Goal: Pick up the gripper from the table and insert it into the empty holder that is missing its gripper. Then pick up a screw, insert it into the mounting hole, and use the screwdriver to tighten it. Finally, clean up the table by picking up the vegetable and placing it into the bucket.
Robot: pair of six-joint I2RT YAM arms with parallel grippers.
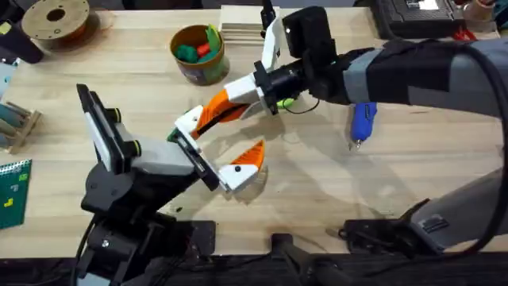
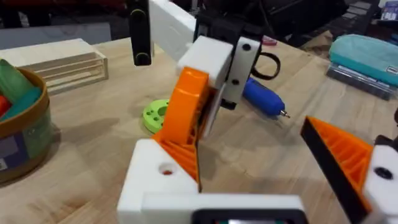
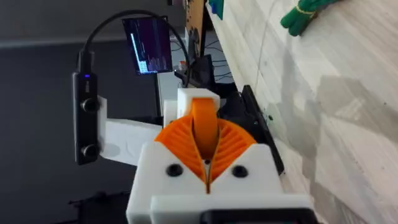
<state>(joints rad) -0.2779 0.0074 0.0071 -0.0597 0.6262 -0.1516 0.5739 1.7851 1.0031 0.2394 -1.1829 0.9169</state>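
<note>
Left arm: rises from its base at the lower left of the overhead view and lies low over the table, forearm angled toward the middle, wrist camera bracket sticking up behind it.
Left gripper (image 1: 216, 151): spread wide, nothing clamped between its own fingers. One white holder (image 2: 163, 177) carries no pad of its own; the other finger bears its orange ribbed pad (image 1: 251, 156).
Holder: its mounting hole shows on the white face in the left wrist view, with the orange piece standing right against the holder's edge.
Gripper (image 2: 184, 113): the loose orange wedge, tilted, its lower end touching the bare holder, its upper end pinched by the other arm.
Right gripper (image 1: 226, 104): clenched on the orange wedge. In the right wrist view its two ribbed pads (image 3: 175, 138) press the wedge from both sides.
Right arm: comes in from the lower right, sweeps high across the table and reaches left past the middle, wrist pointing down-left at the left arm's jaw.
Bucket (image 1: 196, 67): near the table's far edge, behind both grippers, with green and red toys inside.
Vegetable (image 3: 304, 15): lying on the wood, apart from the grippers.
Green ring (image 2: 155, 114): flat on the table just behind the wedge.
Screwdriver (image 1: 363, 121): lying on the table under the right forearm, tip toward the near side, untouched.
</note>
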